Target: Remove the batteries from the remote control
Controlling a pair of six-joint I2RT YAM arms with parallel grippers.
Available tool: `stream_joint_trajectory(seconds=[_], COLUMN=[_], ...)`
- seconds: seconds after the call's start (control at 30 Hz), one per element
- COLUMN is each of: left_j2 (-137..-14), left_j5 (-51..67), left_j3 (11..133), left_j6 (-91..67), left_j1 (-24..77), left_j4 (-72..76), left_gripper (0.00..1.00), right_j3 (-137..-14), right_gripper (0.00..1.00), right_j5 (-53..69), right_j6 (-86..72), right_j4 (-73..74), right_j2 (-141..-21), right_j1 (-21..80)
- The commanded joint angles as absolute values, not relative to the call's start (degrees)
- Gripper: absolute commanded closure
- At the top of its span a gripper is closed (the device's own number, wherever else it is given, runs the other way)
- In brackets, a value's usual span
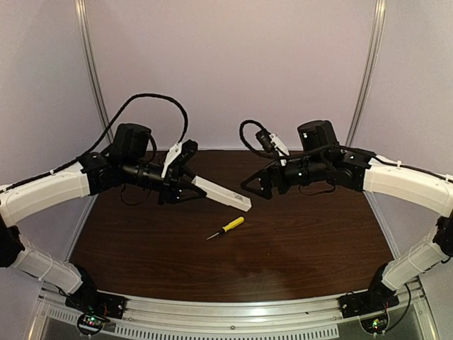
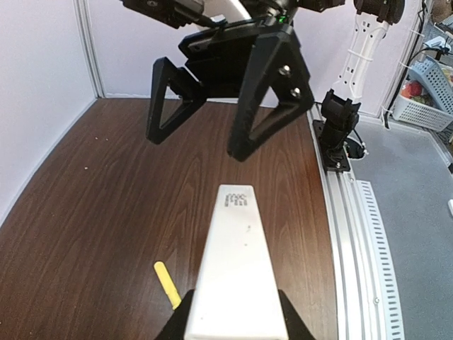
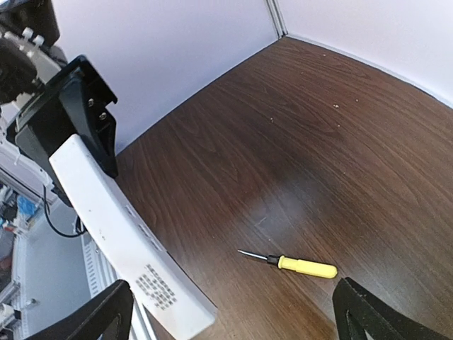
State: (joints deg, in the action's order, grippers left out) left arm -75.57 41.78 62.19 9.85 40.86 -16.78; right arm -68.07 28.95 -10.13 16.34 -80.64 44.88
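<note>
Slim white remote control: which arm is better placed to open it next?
Right, probably. The left gripper is shut on the slim white rectangular remote control and committed to holding it, while the right gripper is open, empty and facing the remote's free end.

Top ext cam: high behind arm bases, looks down fwd over whole table. L wrist cam peers close along the remote control at the right gripper; R wrist cam faces back the opposite way. All 3 share remote control & screwdriver.
</note>
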Motion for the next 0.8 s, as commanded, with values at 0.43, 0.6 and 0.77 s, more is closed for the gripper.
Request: stream_joint_trajectory(seconds=[0.43,0.6,0.77], left_j2=[-65.1,-67.2,-69.4], left_j5=[42.3,45.2,48.4], left_j3=[51.1,51.0,50.5], left_j6=[11.8,8.6,4.6], left_j1=[40.3,40.3,40.3], left_j4=[8.0,12.8,17.2], left_gripper=[1.00,1.00,1.00], right_j3=[-47.3,-45.4,-44.8], right_gripper=[0.04,0.16,0.26], right_j5=[60.4,62.1,61.7], right_j6=[-51.4,-59.6,-62.7], right_j4=[-35.7,-48.9,-53.4], right_j2=[-77.7,-79.3,-80.3], right_j1=[34.4,34.5,34.6])
